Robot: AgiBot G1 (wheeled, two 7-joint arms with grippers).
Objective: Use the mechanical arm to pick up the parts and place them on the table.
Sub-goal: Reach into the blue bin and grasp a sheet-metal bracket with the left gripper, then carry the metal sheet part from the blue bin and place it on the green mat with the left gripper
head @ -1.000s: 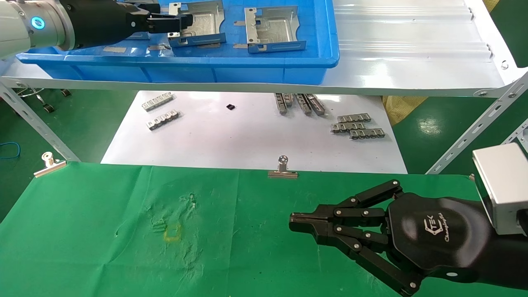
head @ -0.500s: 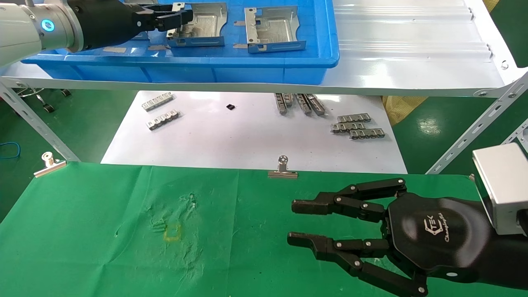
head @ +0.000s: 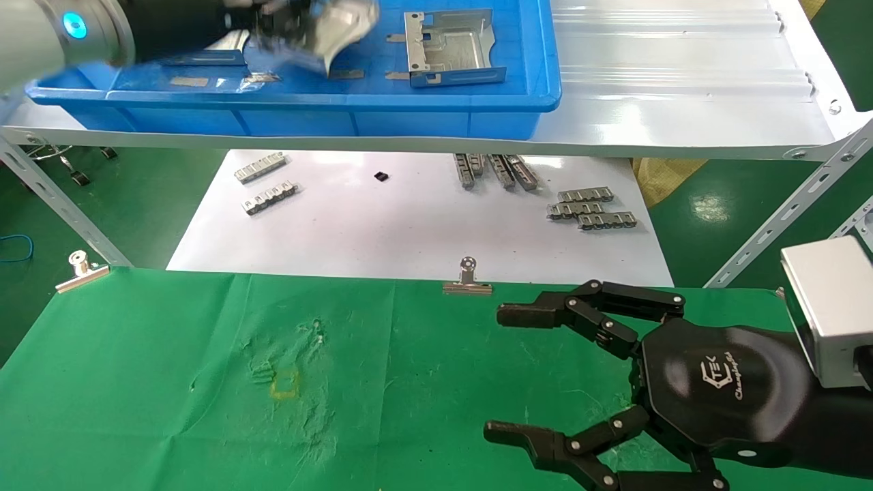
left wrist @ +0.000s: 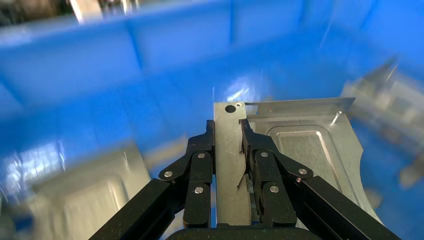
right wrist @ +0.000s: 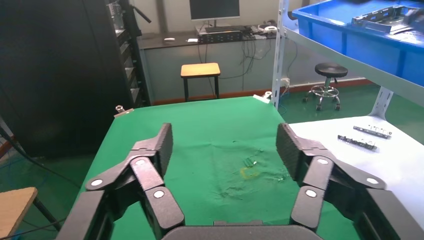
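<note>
The left gripper (left wrist: 227, 135) is clamping the rim of a part (left wrist: 300, 150), tilting it inside the blue bin (head: 341, 102). Another part (head: 450, 48) is lying flat there. The right gripper (head: 508, 372) is hovering spread wide over the table (head: 170, 382).

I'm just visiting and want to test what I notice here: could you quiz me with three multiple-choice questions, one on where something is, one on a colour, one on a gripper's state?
1. Where is the part that the left gripper holds?
A. on the green table
B. over the blue bin
C. on the white sheet

2. What colour is the cloth on the table?
A. green
B. red
C. grey

3. How is the right gripper?
A. shut on a part
B. open, holding nothing
C. shut, holding nothing

Answers: 1 B, blue bin walls surround it; 2 A, bright green cloth; 3 B, its fingers are spread wide over the table.
</note>
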